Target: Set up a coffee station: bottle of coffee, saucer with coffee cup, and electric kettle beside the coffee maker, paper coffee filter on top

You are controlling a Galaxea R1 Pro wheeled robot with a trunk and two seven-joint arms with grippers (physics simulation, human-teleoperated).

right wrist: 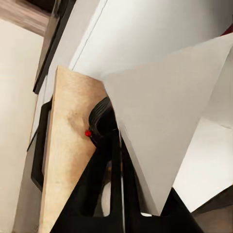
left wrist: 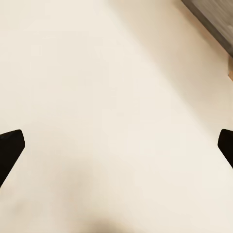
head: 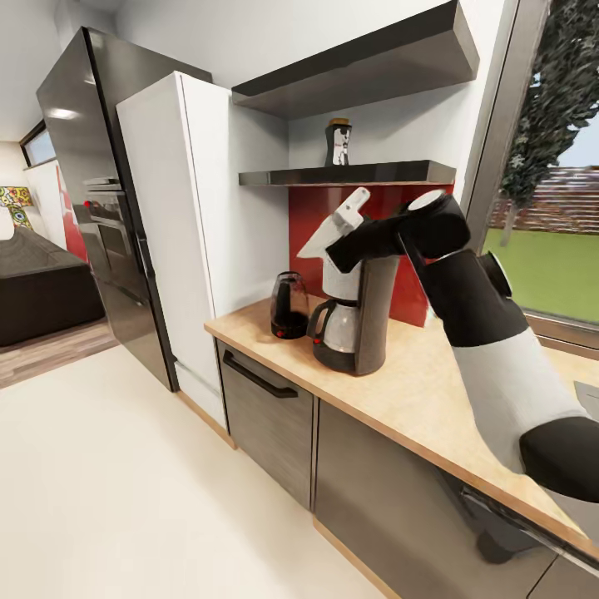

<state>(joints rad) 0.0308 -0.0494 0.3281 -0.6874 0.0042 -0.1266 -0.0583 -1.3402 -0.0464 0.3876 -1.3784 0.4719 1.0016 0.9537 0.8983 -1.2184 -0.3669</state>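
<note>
Fingers of our right gripper (head: 348,237) are pinched on the paper coffee filter (head: 337,225), a white folded cone held just above the top of the coffee maker (head: 353,320); whether filter and machine touch, we can't tell. In the right wrist view the filter (right wrist: 165,131) fans out wide from between the dark fingers (right wrist: 104,194). Our left gripper (left wrist: 116,145) has its fingers spread far apart over pale floor (left wrist: 97,97), nothing between them. Coffee maker stands on the wooden countertop (head: 433,383) against the red backsplash (head: 316,216), glass carafe in its base. Electric kettle (head: 289,305), dark with a red spot low on it, sits just beside the coffee maker, toward the white tall cabinet (head: 191,225). Bottle of coffee (head: 339,142) stands upright on the lower kitchen shelf (head: 349,175), above the machine. Black fridge (head: 100,191) is beyond the cabinet.
</note>
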